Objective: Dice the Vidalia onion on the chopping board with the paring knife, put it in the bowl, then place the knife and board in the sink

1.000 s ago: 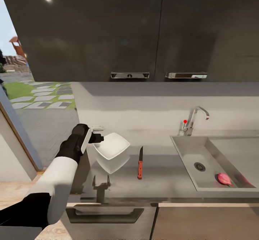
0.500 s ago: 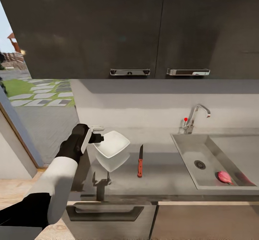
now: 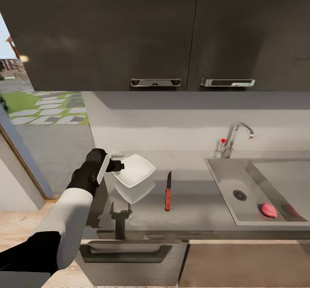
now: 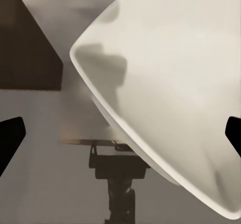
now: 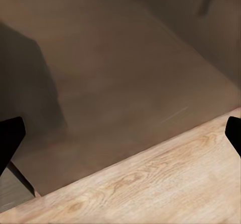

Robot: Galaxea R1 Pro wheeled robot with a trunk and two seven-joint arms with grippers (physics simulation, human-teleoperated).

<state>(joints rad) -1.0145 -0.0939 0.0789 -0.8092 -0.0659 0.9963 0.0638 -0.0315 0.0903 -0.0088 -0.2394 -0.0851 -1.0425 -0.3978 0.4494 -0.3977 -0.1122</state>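
The white bowl stands on the glossy grey countertop, mirrored in it. My left gripper hovers over the bowl's left corner, fingers pointing down and apart, and I see nothing gripped between them. In the left wrist view the bowl spreads wide between the dark fingertips of the left gripper. The paring knife lies right of the bowl with its red handle toward me. The Vidalia onion rests in the sink, right of the drain. My right gripper is open over wooden floor. The chopping board is out of view.
Dark wall cabinets hang above the counter. The chrome tap with its red knob stands behind the sink. A drawer handle shows under the counter edge. An open doorway to a paved yard lies at the left.
The whole picture has shifted a little: the bowl, knife and sink sit slightly higher in view, so the camera moved. My left arm keeps its pose.
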